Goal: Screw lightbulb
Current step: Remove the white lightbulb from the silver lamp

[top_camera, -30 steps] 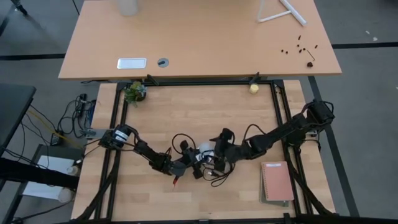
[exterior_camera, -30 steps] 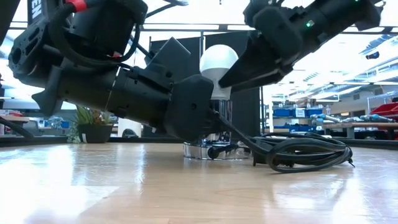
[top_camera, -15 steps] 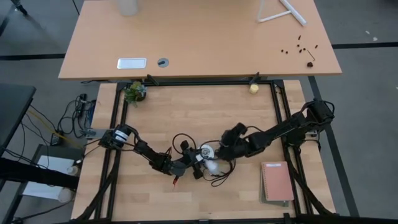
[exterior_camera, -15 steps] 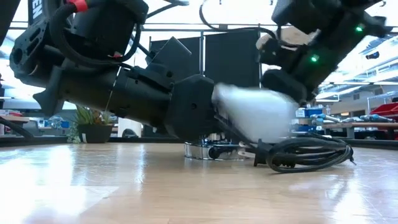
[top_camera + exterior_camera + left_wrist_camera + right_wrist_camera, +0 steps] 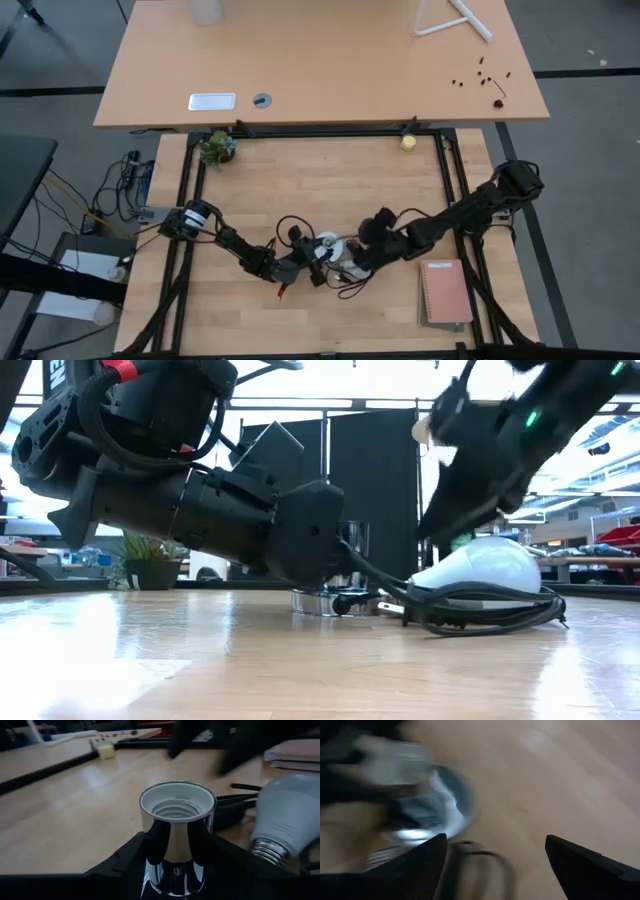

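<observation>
The socket's [image 5: 176,827] lower part is hidden by the left gripper [image 5: 172,865] in the left wrist view, and its body is partly masked by that arm in the low view. The right wrist view is smeared, but the two dark fingers [image 5: 420,865], set wide apart with nothing held between them, are made out, along with the blurred socket and a black cord.

The lightbulb [image 5: 478,567] is seen lying on its side on the wooden table [image 5: 320,185], resting against the coiled black cord [image 5: 490,610], just beside the socket. Its long axis is roughly level, with the screw base [image 5: 267,851] turned toward the socket. The left gripper's jaws are closed on the socket's chrome body. The right gripper [image 5: 352,257] is held just above the bulb.
</observation>
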Controlling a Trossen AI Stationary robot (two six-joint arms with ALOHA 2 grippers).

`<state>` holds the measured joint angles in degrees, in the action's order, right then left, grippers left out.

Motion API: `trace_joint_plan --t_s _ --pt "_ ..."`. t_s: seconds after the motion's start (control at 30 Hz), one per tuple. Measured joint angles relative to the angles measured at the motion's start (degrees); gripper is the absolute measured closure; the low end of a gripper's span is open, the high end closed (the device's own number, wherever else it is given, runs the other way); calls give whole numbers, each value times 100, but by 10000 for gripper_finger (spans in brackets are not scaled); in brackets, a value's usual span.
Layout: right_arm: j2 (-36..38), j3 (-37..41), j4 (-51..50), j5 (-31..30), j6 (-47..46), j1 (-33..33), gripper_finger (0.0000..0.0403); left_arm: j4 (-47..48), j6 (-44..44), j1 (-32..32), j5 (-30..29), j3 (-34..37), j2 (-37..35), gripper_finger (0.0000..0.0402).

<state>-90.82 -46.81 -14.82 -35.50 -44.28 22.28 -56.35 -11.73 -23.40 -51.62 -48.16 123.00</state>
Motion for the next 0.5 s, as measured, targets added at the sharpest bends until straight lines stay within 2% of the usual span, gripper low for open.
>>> trace_joint_plan --t_s 0.17,0.33,0.5 --pt "274 -7 531 546 862 378 56 46 70 -2 -240 1 0 186" --pt "83 -7 819 829 898 667 56 25 77 -4 -229 4 9 156" --pt "-304 -2 1085 661 789 891 56 83 137 -62 -168 6 9 129"
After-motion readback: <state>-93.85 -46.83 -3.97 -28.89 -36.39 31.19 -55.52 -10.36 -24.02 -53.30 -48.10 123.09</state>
